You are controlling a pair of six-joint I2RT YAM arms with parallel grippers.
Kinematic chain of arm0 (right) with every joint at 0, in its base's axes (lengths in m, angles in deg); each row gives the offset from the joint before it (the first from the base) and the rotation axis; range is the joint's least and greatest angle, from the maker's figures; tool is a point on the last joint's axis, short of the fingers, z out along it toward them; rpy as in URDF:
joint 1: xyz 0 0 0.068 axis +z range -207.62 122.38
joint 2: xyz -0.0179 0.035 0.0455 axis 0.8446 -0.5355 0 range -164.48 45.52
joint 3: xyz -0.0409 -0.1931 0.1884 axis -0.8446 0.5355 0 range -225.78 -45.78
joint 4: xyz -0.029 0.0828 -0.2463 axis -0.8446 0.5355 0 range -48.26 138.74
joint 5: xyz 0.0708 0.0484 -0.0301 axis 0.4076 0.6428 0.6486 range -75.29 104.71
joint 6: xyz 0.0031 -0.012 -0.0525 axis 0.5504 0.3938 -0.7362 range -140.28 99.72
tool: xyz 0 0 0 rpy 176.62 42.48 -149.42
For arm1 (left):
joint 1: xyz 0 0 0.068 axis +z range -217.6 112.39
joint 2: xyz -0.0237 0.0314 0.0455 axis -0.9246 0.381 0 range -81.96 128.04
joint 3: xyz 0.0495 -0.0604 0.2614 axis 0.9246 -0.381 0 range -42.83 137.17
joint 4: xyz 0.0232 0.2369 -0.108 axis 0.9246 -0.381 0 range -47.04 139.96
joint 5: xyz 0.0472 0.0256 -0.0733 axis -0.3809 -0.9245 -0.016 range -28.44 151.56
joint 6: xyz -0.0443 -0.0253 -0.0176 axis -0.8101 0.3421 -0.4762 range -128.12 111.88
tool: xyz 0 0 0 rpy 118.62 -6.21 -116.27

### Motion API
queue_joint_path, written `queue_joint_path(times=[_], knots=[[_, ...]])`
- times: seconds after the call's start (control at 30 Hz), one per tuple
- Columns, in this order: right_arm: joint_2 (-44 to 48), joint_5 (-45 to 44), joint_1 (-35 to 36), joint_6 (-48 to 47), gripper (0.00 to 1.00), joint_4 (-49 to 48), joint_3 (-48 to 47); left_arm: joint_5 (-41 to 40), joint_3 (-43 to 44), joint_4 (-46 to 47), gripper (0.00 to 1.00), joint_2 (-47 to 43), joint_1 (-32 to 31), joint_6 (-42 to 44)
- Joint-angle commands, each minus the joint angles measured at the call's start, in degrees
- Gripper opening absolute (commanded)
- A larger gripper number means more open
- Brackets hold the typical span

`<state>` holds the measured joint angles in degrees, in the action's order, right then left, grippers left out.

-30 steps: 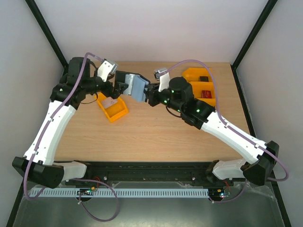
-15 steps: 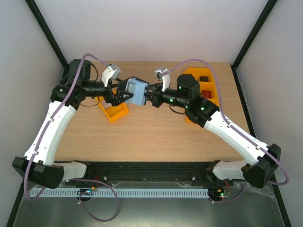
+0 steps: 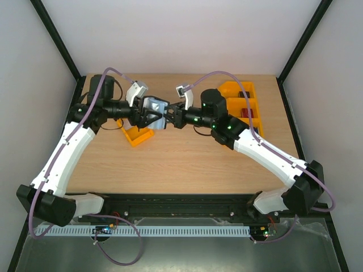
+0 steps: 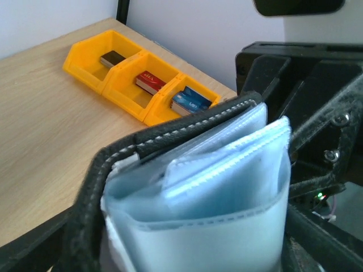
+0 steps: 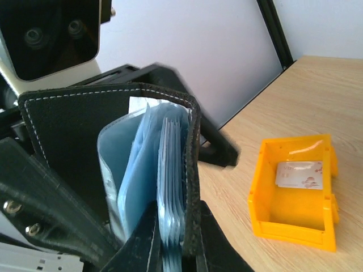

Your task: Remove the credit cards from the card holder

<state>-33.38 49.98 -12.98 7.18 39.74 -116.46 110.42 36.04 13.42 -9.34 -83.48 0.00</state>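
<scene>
1. Right gripper clamps the card holder aloft, eleven o'clock of table centre.
2. Left gripper straddles it, jaws wide; grip unclear.
3. Best: pinch one credit card's edge, draw straight out.

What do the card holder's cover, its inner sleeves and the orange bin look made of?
Card holder cover: black leather or faux leather, matte, white stitching along the edge. Inner sleeves: soft translucent blue-grey plastic, glossy, stitched seams. Orange bin: rigid moulded plastic, slight sheen.
</scene>
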Motion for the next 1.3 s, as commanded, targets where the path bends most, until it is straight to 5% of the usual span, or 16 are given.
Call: queue_joint_path(times=[0.0, 0.1, 0.3, 0.47, 0.73, 0.9, 1.27], knots=[[2.0, 5.0, 0.6, 0.9, 0.02, -7.0, 0.7, -3.8, -0.9, 2.1, 0.75, -0.1, -0.2, -0.2], [3.4, 5.1, 0.6, 0.2, 0.02, -6.7, 1.3, -5.1, -0.6, 1.7, 0.52, -0.2, -0.1, 0.2], [6.0, 2.8, 0.2, -2.4, 0.02, -3.4, 2.2, -5.4, -0.3, 1.3, 0.32, -0.5, 0.9, 0.3], [7.0, 3.0, -0.2, -3.1, 0.02, -2.1, 2.6, -3.6, -0.4, 1.2, 0.04, -0.8, 1.6, 0.2], [8.3, 1.7, -1.2, -5.4, 0.03, 0.0, 3.5, 6.8, -0.2, -0.1, 0.02, -0.9, 2.8, 1.2], [9.1, 0.0, -1.7, -6.3, 0.15, -1.0, 6.0, 13.6, 1.3, -3.2, 0.02, -1.2, 3.2, 4.4], [12.7, 1.6, -3.5, -10.6, 0.45, -1.9, 11.5, 14.7, 3.2, -6.3, 0.02, -1.3, 3.7, 7.0]])
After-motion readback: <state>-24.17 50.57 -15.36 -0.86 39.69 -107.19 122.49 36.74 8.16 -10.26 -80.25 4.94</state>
